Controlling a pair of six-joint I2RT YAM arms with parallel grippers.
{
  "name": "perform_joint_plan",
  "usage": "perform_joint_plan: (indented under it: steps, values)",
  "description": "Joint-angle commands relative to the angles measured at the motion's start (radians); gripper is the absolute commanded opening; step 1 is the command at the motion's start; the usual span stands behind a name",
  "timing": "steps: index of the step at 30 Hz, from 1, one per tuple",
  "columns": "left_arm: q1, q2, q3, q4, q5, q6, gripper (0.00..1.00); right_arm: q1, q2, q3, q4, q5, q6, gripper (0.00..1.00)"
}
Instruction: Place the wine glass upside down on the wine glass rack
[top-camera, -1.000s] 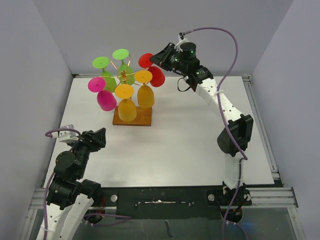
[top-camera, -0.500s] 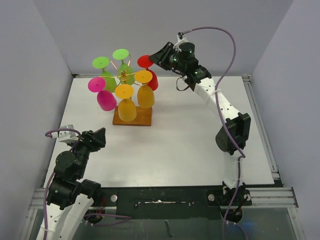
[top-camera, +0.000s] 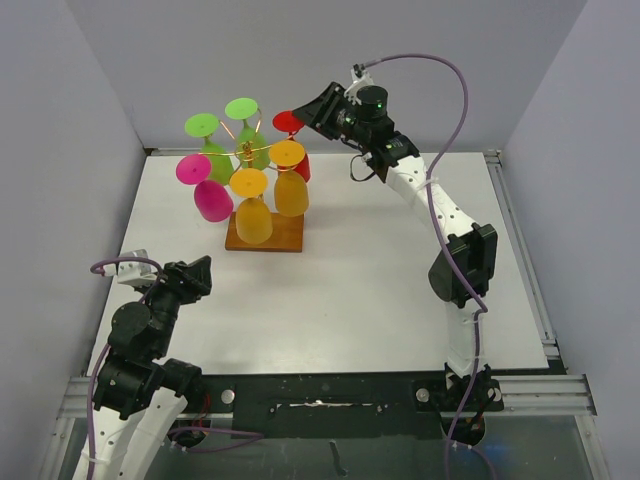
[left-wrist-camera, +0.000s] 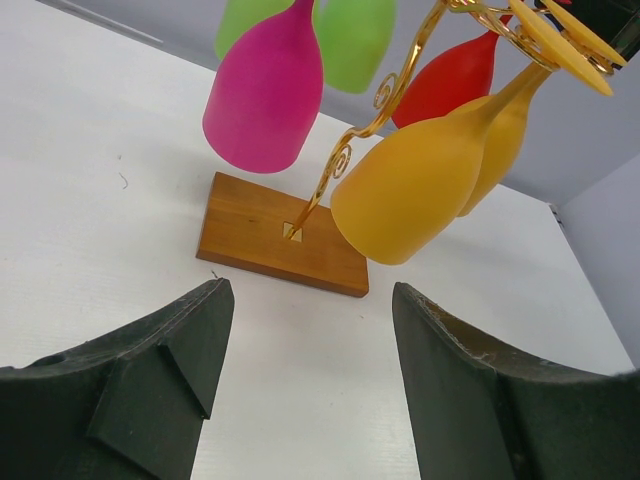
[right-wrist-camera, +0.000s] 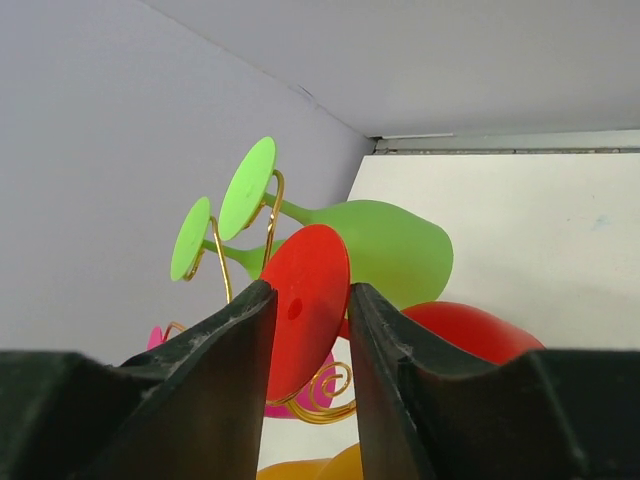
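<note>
Up at the back left of the white table (top-camera: 380, 290) with the wine glass rack (top-camera: 246, 150): gold wire scrolls rising from a flat brown wooden base (left-wrist-camera: 280, 236). Plenty of colour on it. Hanging upside down on the near side, a magenta wine glass (left-wrist-camera: 265, 95) and a yellow wine glass (left-wrist-camera: 410, 195), with a second yellow one tucked just behind. Further back, a green wine glass (right-wrist-camera: 390, 250), foot up on a wire loop, and another green foot just beside it.

Now to the red wine glass (top-camera: 286, 122): on the rack's right side, upside down, foot on top and bowl hanging below. Seemingly hooked by the stem in one of the scroll arms, though hard to confirm from these angles.

And right there with it, the right gripper (right-wrist-camera: 310, 292), raised high above the table at the rack's right edge. Looking along its wrist view: jaws apart, one on either side of the red foot disc, nothing pinched between them. Red bowl off to the right and lower, beyond the right-hand jaw, with a gold curl of wire showing underneath the foot.

Over at the near left corner, the left gripper (left-wrist-camera: 312, 300), well above the table and well apart from the rack. Jaws spread wide, gripping nothing, pointed toward the wooden base and the hanging bowls.
</note>
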Motion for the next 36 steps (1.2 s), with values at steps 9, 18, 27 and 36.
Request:
perform_joint_plan:
  steps: [9,18,27,36]
  values:
    - [-0.001,0.12,0.115,-0.096,-0.082,-0.26,0.63,-0.02,-0.074,0.03,0.117,-0.052,-0.047,0.62]
    - [-0.002,0.157,0.215,-0.112,0.114,-0.131,0.64,-0.043,-0.291,-0.173,0.02,0.146,-0.131,0.66]
    - [-0.002,0.158,0.377,-0.197,0.103,0.002,0.69,-0.031,-0.736,-0.723,-0.09,0.369,-0.244,0.72]
    - [0.0,0.185,0.571,-0.32,0.04,0.104,0.69,-0.017,-1.169,-1.084,-0.382,0.557,-0.32,0.86]
